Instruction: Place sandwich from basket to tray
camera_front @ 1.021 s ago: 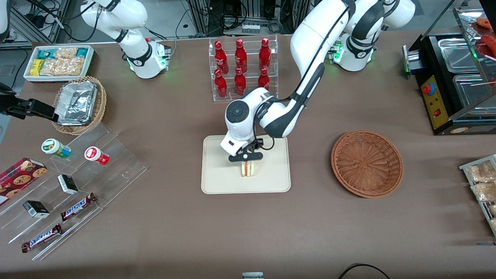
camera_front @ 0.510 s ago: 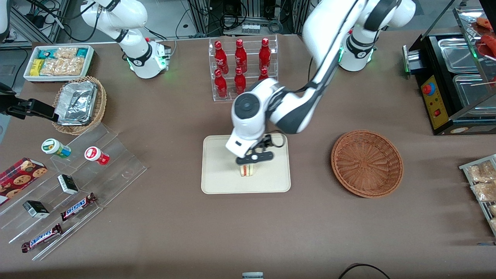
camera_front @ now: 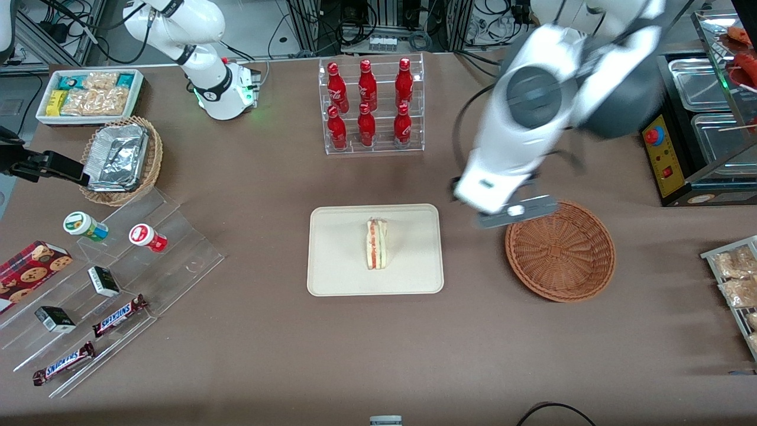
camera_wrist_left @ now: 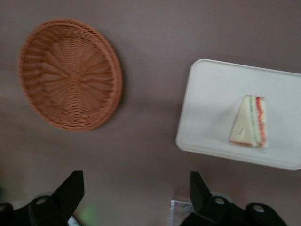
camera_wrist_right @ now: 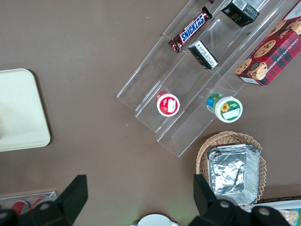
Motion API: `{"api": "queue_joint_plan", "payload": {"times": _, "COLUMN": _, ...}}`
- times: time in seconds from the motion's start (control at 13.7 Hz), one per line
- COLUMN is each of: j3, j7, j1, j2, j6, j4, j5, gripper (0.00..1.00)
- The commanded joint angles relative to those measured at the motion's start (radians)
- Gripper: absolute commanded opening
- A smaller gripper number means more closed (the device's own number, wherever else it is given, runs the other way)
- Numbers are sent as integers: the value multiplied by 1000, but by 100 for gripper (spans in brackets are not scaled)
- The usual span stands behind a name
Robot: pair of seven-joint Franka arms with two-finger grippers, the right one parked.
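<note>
The sandwich [camera_front: 377,243], a pale wedge with red and green filling, lies in the middle of the cream tray [camera_front: 337,278]. It also shows in the left wrist view [camera_wrist_left: 249,122] on the tray [camera_wrist_left: 207,103]. The reddish-brown wicker basket [camera_front: 559,249] is empty and shows in the left wrist view too [camera_wrist_left: 69,73]. My left gripper [camera_front: 516,212] is raised high above the table, over the basket's rim nearest the tray. It is open and empty, with its fingers [camera_wrist_left: 70,190] spread wide.
A clear rack of red bottles [camera_front: 371,103] stands farther from the front camera than the tray. A black appliance [camera_front: 689,118] and a rack of bagged snacks [camera_front: 733,278] sit at the working arm's end. Acrylic steps with snacks [camera_front: 106,278] and a foil-lined basket [camera_front: 121,158] lie toward the parked arm's end.
My left gripper has let go of the sandwich on the tray, risen and swung away toward the basket. The sandwich stays on the tray.
</note>
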Motion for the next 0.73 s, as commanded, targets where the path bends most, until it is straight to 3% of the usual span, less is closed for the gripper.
{"api": "queue_joint_plan", "payload": {"times": 0.0, "j3": -11, "j7": 165, "j1": 106, "j2": -157, "j6": -13, "j4": -144, "j5": 8, "gripper": 99}}
{"api": "queue_joint_plan", "payload": {"times": 0.36, "j3": -11, "j7": 532, "j1": 306, "j2": -328, "j6": -41, "j4": -299, "j5": 7, "gripper": 99}}
{"api": "queue_joint_plan", "payload": {"times": 0.66, "j3": -10, "j7": 621, "j1": 375, "j2": -357, "j6": -68, "j4": -299, "j5": 8, "gripper": 99}}
